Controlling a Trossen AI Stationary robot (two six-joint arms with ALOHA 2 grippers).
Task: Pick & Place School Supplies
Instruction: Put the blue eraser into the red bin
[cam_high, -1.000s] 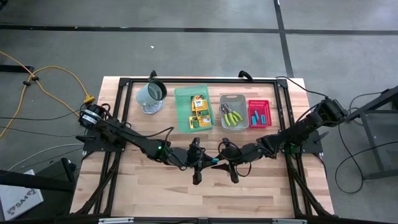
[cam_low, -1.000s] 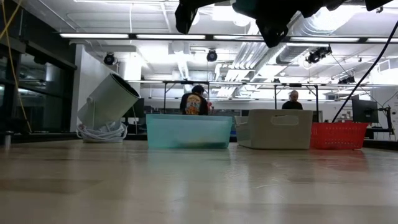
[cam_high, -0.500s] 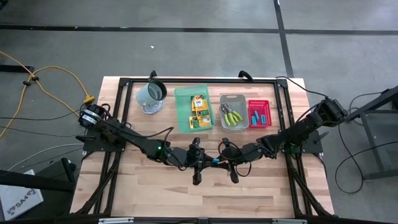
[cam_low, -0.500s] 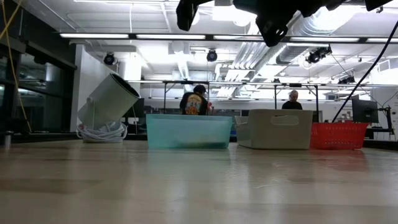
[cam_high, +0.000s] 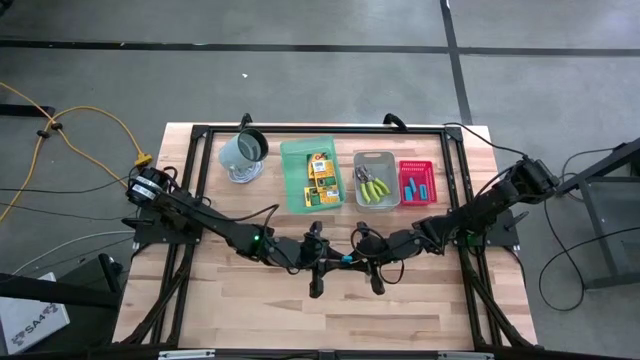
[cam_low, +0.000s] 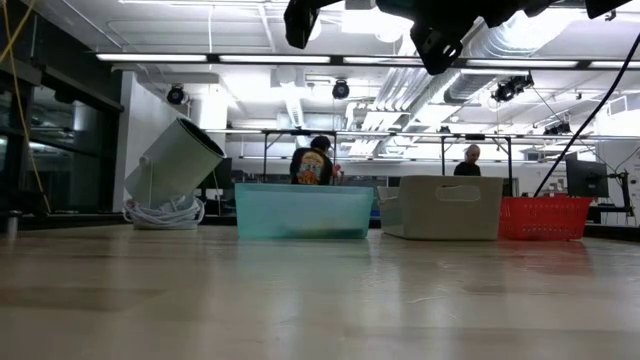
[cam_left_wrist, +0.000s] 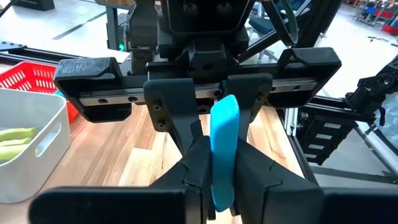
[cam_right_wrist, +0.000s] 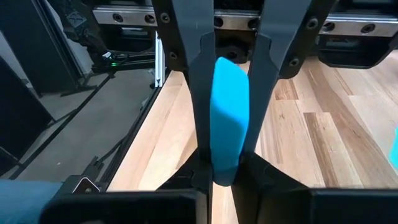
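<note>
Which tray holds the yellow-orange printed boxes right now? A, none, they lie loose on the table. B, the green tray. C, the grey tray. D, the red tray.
B: in the high view the boxes lie inside the green tray, left of the grey and red ones.

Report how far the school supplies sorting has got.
Done: yellow-orange boxes lie in the green tray, plier tools in the grey tray, cyan pieces in the red tray. In hand: the left gripper and right gripper meet mid-table, both gripping one cyan piece. Left: placing it.
</note>
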